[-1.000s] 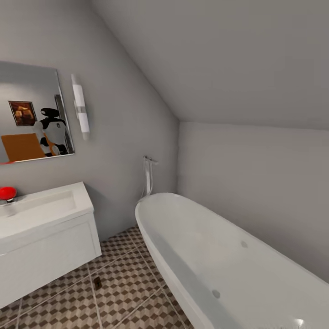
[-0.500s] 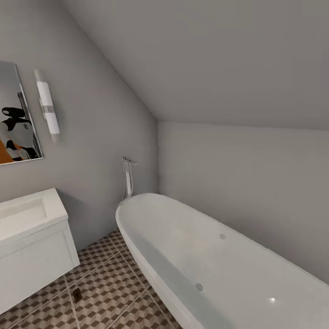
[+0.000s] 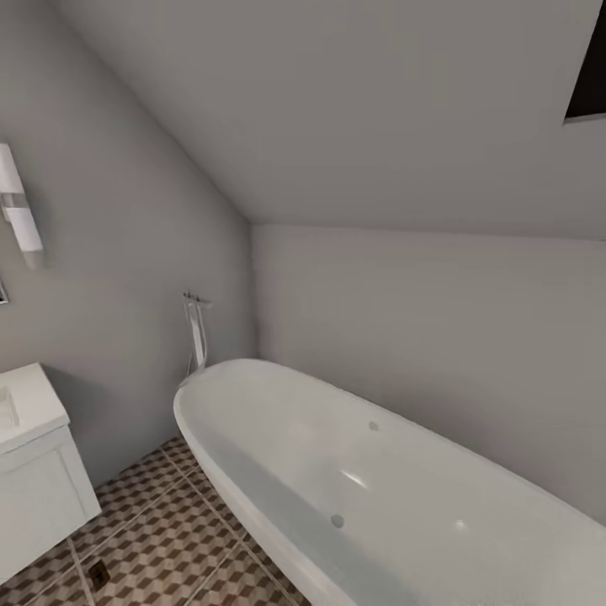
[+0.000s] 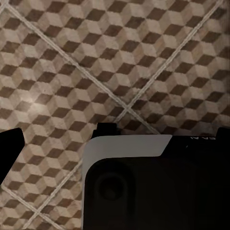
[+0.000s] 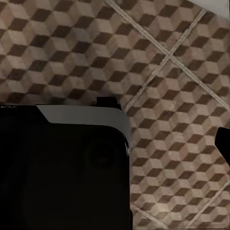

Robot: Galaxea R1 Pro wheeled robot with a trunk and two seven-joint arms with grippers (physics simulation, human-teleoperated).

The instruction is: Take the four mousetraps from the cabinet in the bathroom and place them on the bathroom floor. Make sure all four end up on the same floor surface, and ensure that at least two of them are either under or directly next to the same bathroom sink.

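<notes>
One mousetrap (image 3: 98,574) lies on the bathroom floor (image 3: 160,539), just beside the white vanity of the bathroom sink (image 3: 29,404).

The small brown board sits flat on a cube-patterned tile near a grout line, in front of the vanity's lower corner and well apart from the white oval bathtub (image 3: 353,480), which runs along the grey wall under the sloped ceiling. A chrome shower fitting (image 3: 197,324) stands at the tub's head; a wall lamp (image 3: 18,206) hangs above the sink. Both wrist views look down on patterned tiles past dark arm housing; whether either pincer is wide or narrow cannot be told.
</notes>
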